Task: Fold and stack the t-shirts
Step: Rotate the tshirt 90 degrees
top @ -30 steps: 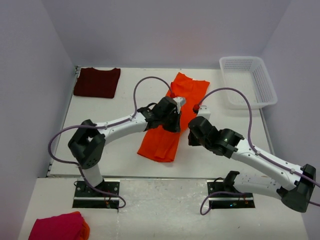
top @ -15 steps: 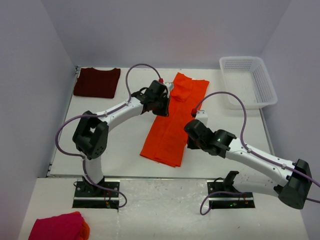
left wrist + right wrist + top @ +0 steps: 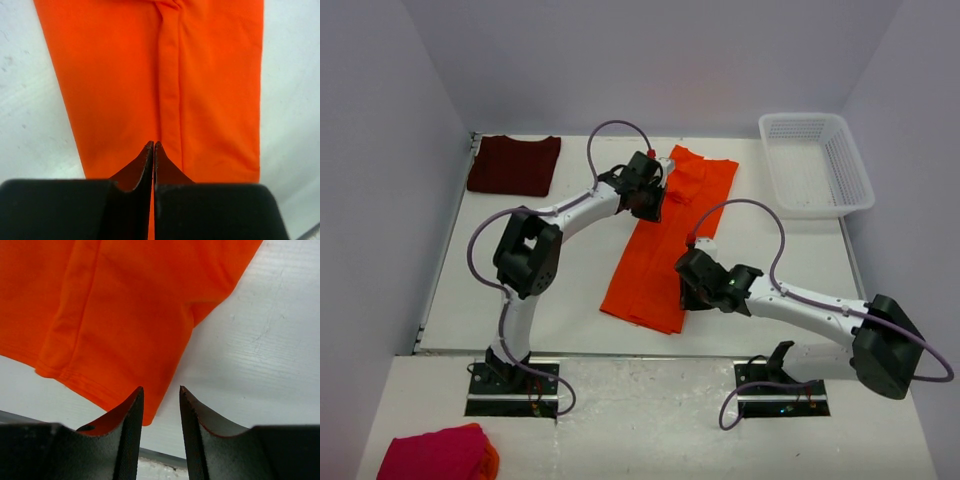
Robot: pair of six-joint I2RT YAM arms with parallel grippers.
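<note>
The orange t-shirt (image 3: 655,255) lies as a long, narrow strip down the middle of the table, also in the left wrist view (image 3: 115,75) and the right wrist view (image 3: 115,315). The maroon t-shirt (image 3: 515,165) lies folded at the far left. My left gripper (image 3: 655,203) is over the upper left part of the orange shirt. Its jaws (image 3: 153,145) are shut tip to tip, with no cloth seen between them. My right gripper (image 3: 686,296) is at the shirt's near right corner. Its jaws (image 3: 160,388) stand open, with that corner just off the left fingertip.
A white plastic basket (image 3: 815,165) stands at the far right. A pink-red cloth bundle (image 3: 435,455) sits on the near ledge at the bottom left. The table's near edge (image 3: 160,457) runs just below the right gripper.
The right gripper has opened and shifted left and nearer, to the orange shirt's lower corner. The left gripper, still shut, has moved up the shirt toward the far side.
</note>
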